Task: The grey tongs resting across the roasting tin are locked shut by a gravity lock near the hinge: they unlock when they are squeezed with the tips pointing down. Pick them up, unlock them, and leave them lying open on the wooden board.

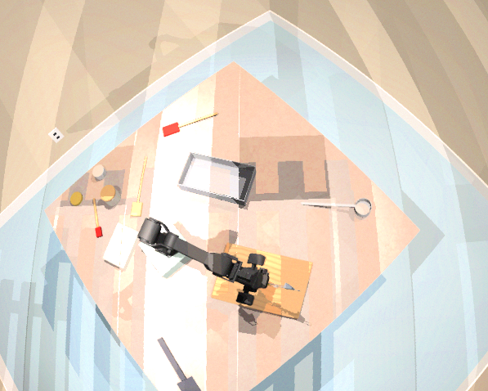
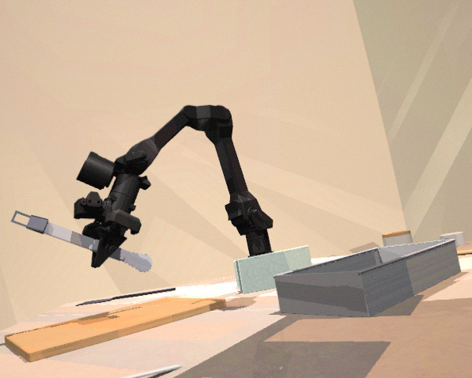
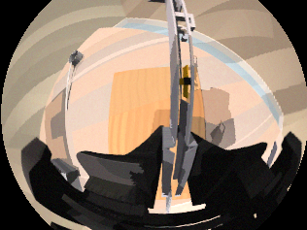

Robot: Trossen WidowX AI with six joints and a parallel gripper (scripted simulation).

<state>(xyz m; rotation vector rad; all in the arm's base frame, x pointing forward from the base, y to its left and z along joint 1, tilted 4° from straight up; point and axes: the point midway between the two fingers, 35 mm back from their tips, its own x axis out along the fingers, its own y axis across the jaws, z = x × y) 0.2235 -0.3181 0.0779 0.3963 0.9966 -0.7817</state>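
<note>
My gripper (image 2: pixel 100 250) (image 3: pixel 169 129) is shut on the grey tongs (image 2: pixel 65 235) (image 3: pixel 173 82) near the middle of their length, high above the wooden board (image 1: pixel 301 273) (image 2: pixel 167 313) (image 3: pixel 136 103). In the exterior view the tongs slope: the dark hinge end with its ring is up at the left, the scalloped tips are lower at the right. In the wrist view their two arms lie close together with a narrow gap. The top view shows only a small part of them beyond the gripper. The lock's state cannot be told. The roasting tin (image 1: pixel 206 192) (image 2: pixel 321 294) stands apart, without the tongs.
A pale green block (image 2: pixel 273 269) stands by the arm's base. A long-handled ladle-like tool (image 1: pixel 328 204) (image 3: pixel 69 91) lies beyond the board. A dark spatula (image 1: pixel 172 357) (image 2: pixel 126 296) lies on the board's other side. Red-headed spatulas (image 1: pixel 171 129) (image 1: pixel 98 231) and jars (image 1: pixel 109 194) lie farther off.
</note>
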